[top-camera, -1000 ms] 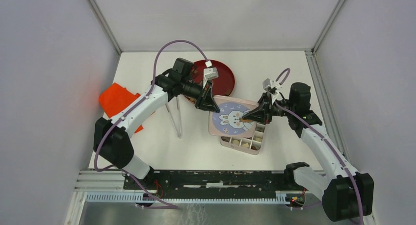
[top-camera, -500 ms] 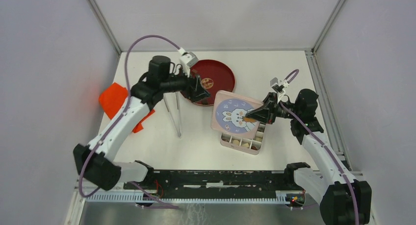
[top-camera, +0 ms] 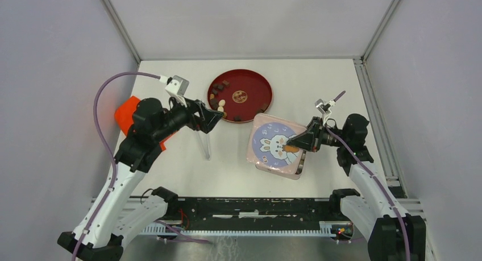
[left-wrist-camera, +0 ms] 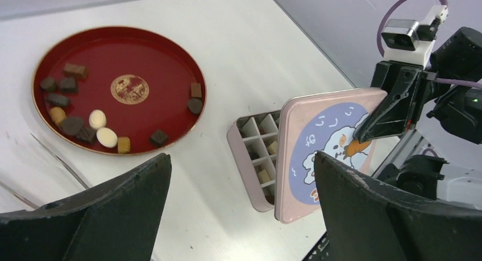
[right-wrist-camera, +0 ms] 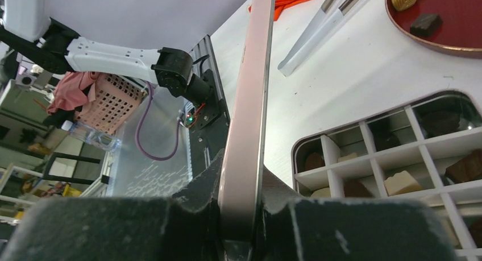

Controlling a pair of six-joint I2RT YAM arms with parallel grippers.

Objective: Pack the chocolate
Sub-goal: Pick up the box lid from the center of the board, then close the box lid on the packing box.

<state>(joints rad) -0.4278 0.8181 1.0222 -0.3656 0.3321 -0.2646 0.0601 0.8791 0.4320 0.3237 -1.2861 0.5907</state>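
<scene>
At far left an orange cloth [top-camera: 133,116] lies at the edge of the bench [top-camera: 227,164]. Beside it our left gripper [top-camera: 211,117] hangs wide open and empty above the metal tweezers [top-camera: 203,139], just left of the red plate [top-camera: 250,82], where much of the chocolate [left-wrist-camera: 96,120] waits in loose pieces; many others sit in the pink box [left-wrist-camera: 250,153]. To pack well, we judge the left gripper should settle on one piece standing apart from its neighbours, then lift clear of the plate's rim. At right, our right gripper [top-camera: 294,141] pinches the rabbit-printed lid [top-camera: 275,144], tilted over the box and covering much of it, so the lid likely must swing aside first.
</scene>
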